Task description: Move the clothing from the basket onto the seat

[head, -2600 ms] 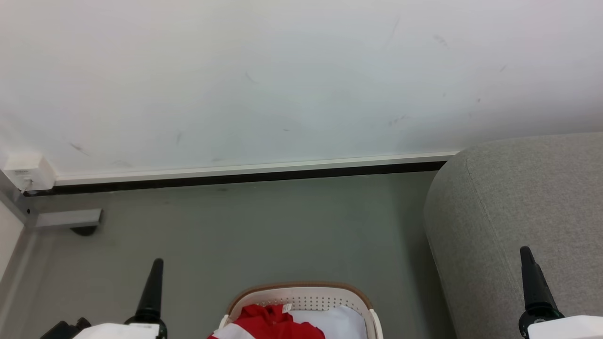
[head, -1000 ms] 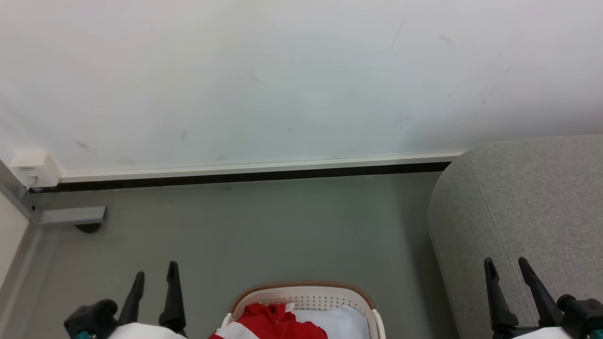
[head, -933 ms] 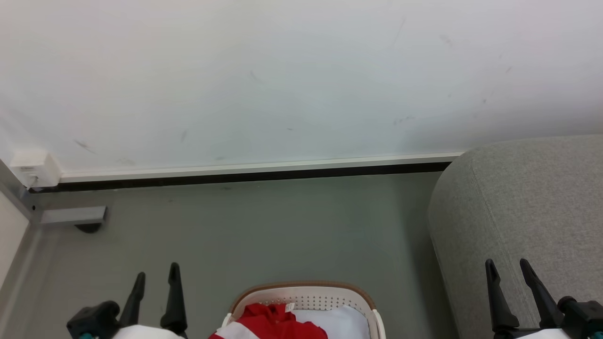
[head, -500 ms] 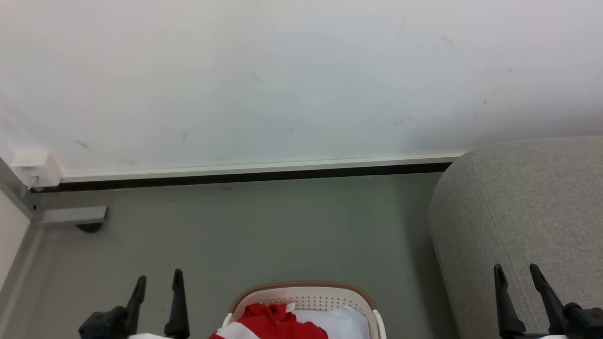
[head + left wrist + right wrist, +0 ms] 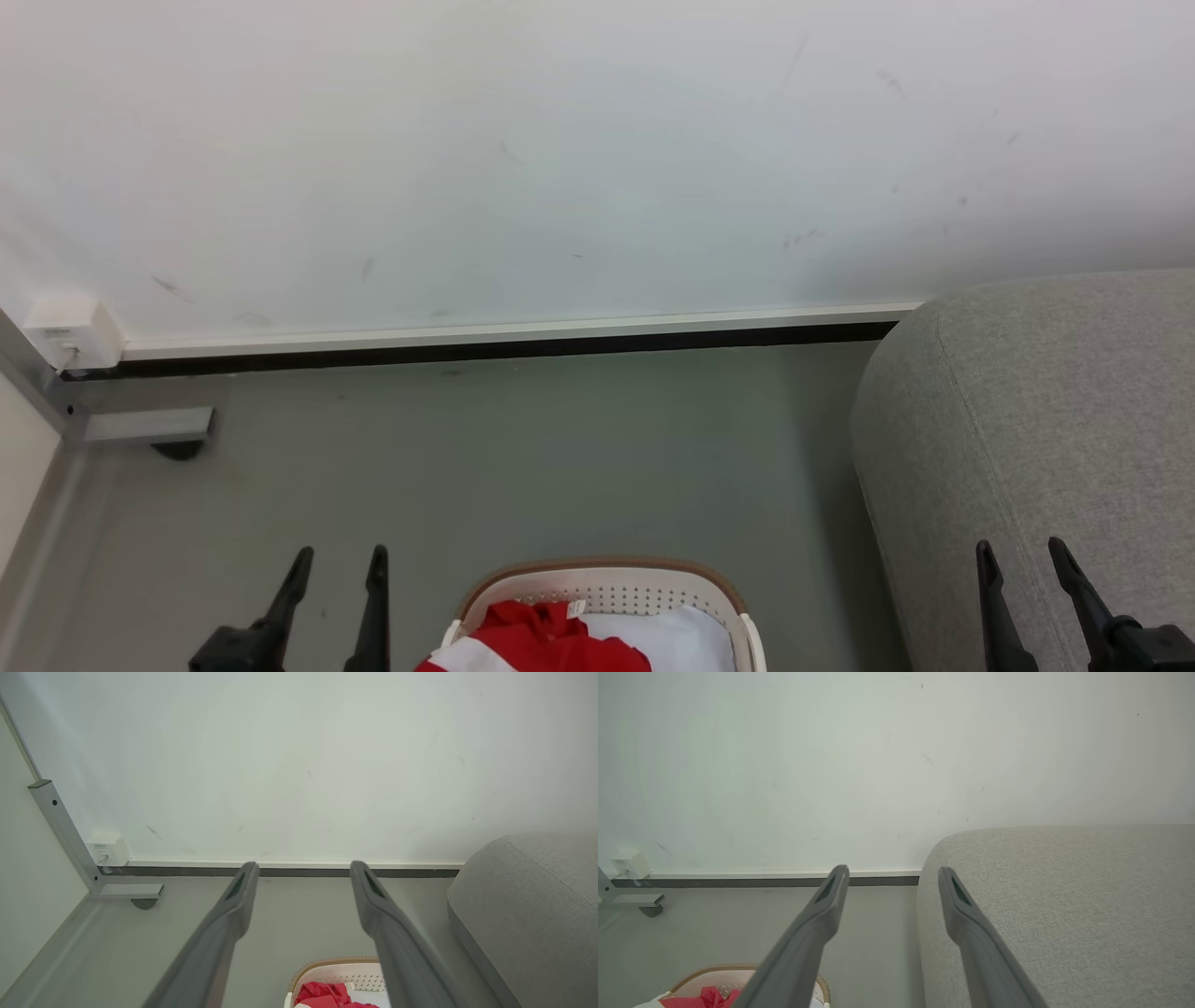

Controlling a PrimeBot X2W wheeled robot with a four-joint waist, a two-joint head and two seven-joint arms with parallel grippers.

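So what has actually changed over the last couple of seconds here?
Both end effectors twisted round, from edge-on to spread wide in view. The left end effector then slid toward the basket; the right end effector sank lower, in front of the seat. Both stayed open and took hold of nothing. The clothing, basket and seat have not moved.

No text is legible. Print on the wall box [image 5: 108,850] and a tag [image 5: 569,609] on the clothing [image 5: 532,639] are too small to read.
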